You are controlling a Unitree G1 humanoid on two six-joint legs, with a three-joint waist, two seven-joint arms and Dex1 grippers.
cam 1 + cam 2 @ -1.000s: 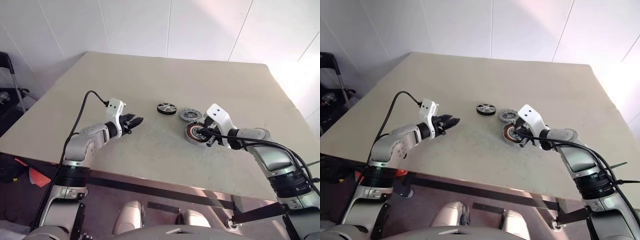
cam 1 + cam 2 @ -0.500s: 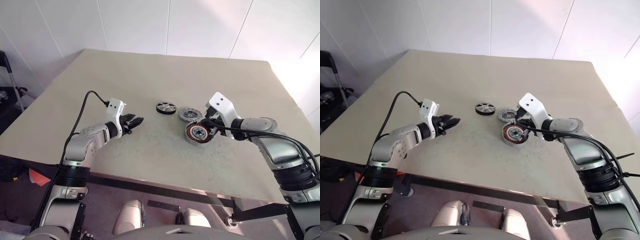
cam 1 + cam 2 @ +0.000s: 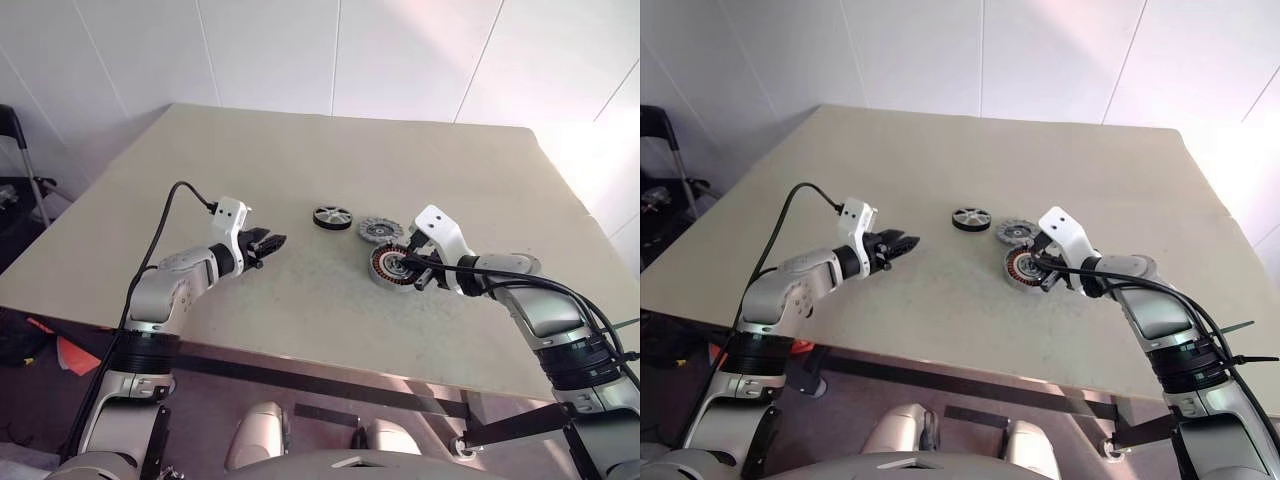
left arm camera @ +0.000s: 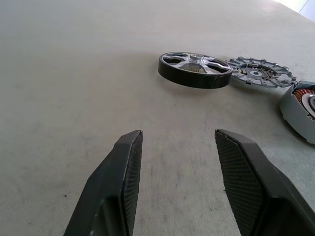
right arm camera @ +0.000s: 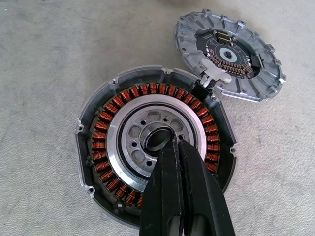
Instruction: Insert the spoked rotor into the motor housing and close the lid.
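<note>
The motor housing (image 5: 109, 147) lies open on the table, with a ring of copper coils around a silver hub. My right gripper (image 5: 176, 142) is shut, its tips at the hub's centre hole, also seen from the head (image 3: 405, 265). The grey ribbed lid (image 5: 229, 54) lies face up, touching the housing's far edge. The spoked rotor (image 3: 333, 216), a black wheel with silver spokes, rests flat just left of the lid. My left gripper (image 4: 178, 135) hovers open and empty over bare table, well short of the rotor (image 4: 195, 70).
The tan table (image 3: 300, 150) stretches wide behind and left of the parts. Its front edge (image 3: 300, 355) runs close below both arms. A black cable (image 3: 170, 215) loops from the left wrist.
My right gripper drew back off the housing half a second ago and has returned to its centre. The left arm and the parts have not moved.
</note>
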